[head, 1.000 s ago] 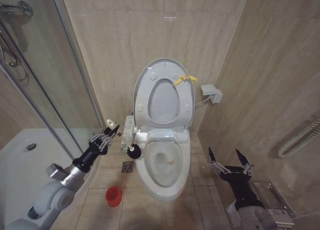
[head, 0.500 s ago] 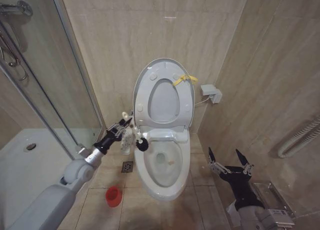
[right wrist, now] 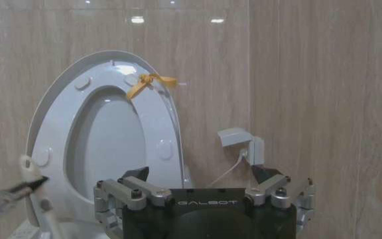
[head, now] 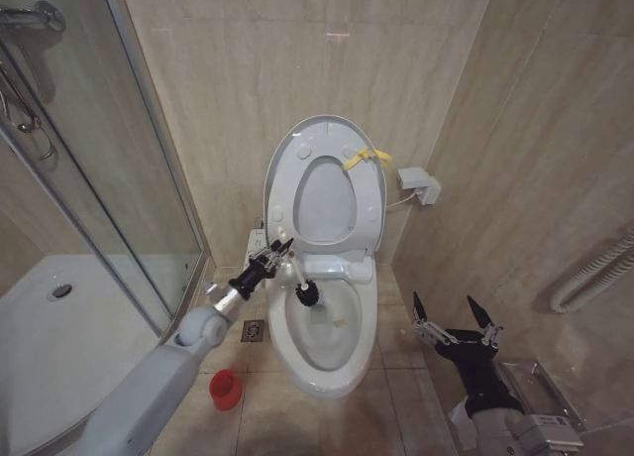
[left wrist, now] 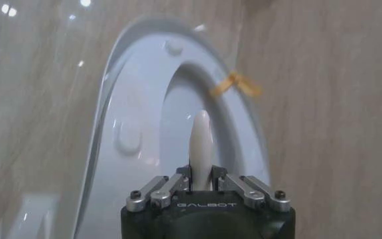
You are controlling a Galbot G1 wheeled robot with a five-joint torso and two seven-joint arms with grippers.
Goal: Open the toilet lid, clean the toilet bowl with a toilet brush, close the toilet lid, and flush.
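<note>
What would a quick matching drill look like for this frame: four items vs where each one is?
Items:
1. toilet lid
2. toilet brush
3. red holder
4. right gripper

Places/states:
a. on the floor tiles, left of the toilet
b. raised upright against the wall
c. jaws open, parked right of the toilet
d. held by the left gripper, head over the toilet bowl

Pairs: 1-b, 2-d, 3-a, 4-c

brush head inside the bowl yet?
Not yet. In the head view the left claw holds the toilet brush with its black head above the bowl rim.
</note>
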